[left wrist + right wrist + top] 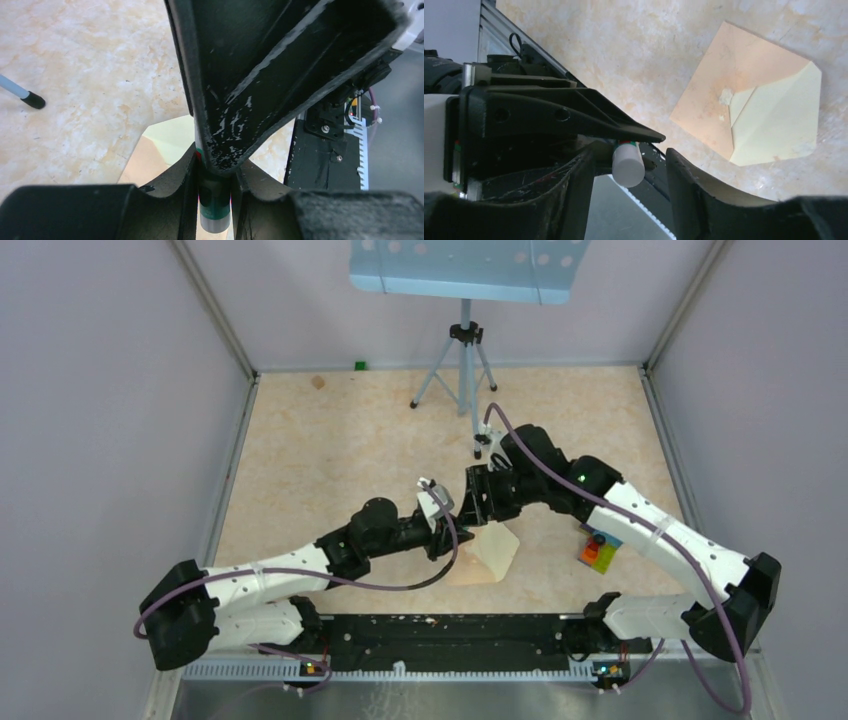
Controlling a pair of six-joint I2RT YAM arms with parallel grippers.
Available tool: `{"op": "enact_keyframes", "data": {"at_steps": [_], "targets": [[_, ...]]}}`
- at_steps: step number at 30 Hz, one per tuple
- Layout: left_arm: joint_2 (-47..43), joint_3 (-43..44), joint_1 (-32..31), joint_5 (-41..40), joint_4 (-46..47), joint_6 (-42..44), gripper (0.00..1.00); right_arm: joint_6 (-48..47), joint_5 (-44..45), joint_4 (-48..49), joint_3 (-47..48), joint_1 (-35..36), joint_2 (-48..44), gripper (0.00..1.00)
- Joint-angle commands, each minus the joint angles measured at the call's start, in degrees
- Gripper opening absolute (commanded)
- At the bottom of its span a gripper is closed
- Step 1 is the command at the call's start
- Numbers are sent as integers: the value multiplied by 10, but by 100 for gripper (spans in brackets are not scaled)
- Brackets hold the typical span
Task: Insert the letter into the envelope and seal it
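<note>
Both grippers met at the glue stick, the open envelope flat on the table below.

I saw the left gripper [216, 172] clamped on the green-and-white glue stick [215, 202]. The right gripper [629, 155] had its jaws apart, one either side of the stick's white end, with a gap on both sides. On the right wrist cam, the tan envelope [719, 85] lay on the marbled table [330, 450] near the front rail. Its cream-lined flap lay open and stuck out past the edge. I couldn't tell whether the letter was tucked in. There was a small white blob [725, 96] on the envelope, right at the cream lining's corner.
</note>
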Motion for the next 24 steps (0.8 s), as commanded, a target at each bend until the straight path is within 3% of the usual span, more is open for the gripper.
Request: {"op": "enact_keyframes", "data": {"at_steps": [1, 5, 9, 24], "targets": [[-10, -14, 1, -27, 48, -24, 0, -5, 27, -5, 55, 7, -12, 56], [-22, -17, 1, -34, 46, -17, 0, -6, 31, -14, 65, 7, -14, 55], [-25, -16, 1, -33, 43, -9, 0, -2, 27, -10, 58, 7, -15, 41], [-30, -14, 1, -22, 44, -1, 0, 2, 11, 10, 29, 7, -6, 38]]}}
